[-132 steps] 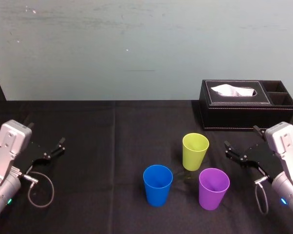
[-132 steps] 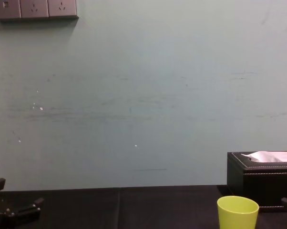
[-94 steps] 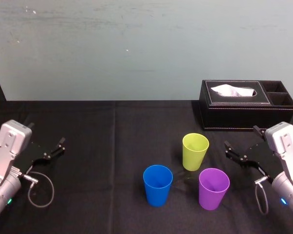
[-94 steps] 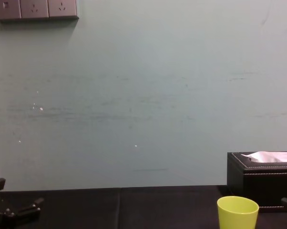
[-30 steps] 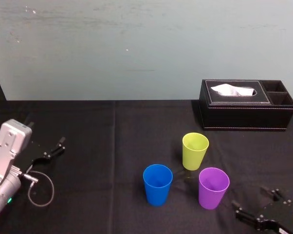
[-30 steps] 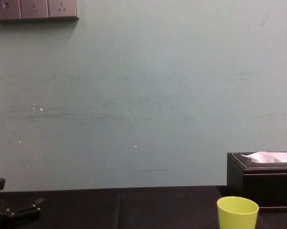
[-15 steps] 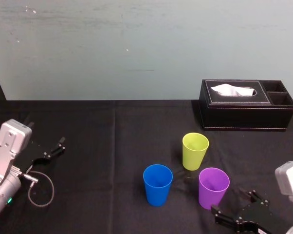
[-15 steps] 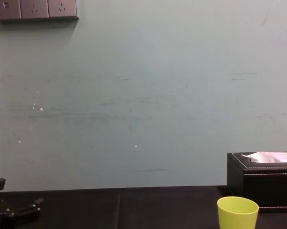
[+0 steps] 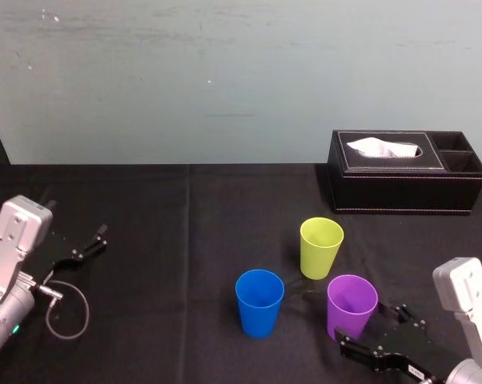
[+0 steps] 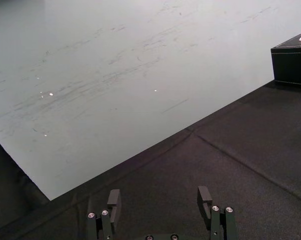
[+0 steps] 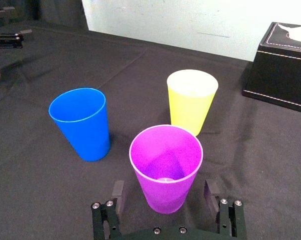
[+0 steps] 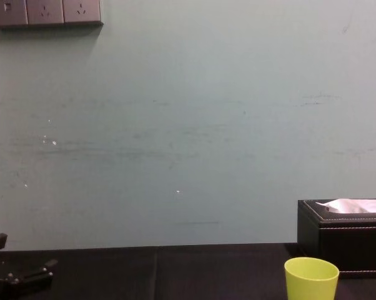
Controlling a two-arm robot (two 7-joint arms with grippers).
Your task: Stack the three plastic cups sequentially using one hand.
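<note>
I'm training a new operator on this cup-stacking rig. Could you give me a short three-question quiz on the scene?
1. True or false: the black right gripper is shut on the blue tapered plastic cup.
2. Which cup stands nearest the black leather tissue box? A the blue one; B the yellow-green tapered plastic cup; C the purple one.
3. Name the cup between the right gripper's jaws.
Key: 1 false, it stands open; 2 B; 3 the purple tapered plastic cup. The left gripper sits open at the table's left.
</note>
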